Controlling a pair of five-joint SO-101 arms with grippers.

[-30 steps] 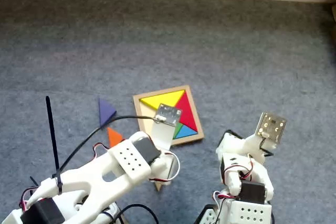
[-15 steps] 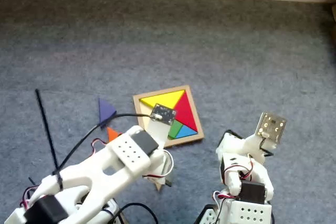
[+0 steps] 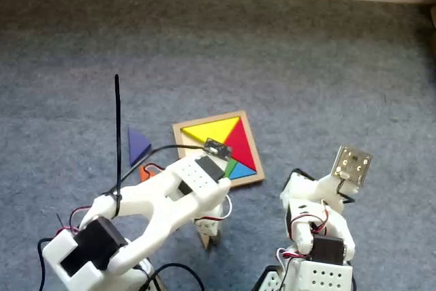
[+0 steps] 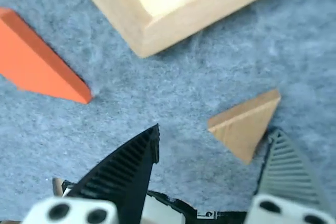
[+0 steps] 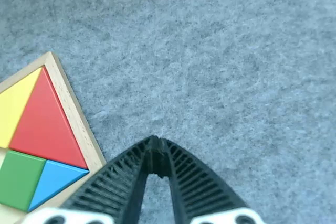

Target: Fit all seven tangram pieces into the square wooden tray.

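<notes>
My left gripper [image 4: 215, 148] hangs spread wide over the plain wooden triangle [image 4: 244, 123], which lies on the table just off a corner of the tray [image 4: 157, 30], and I worry that the finger crowding it will shove it askew instead of pinching it.

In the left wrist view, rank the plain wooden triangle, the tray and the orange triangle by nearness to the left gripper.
1. plain wooden triangle, by the grey finger of the left gripper.
2. tray, its corner farther ahead.
3. orange triangle, out beyond the black finger.
</notes>
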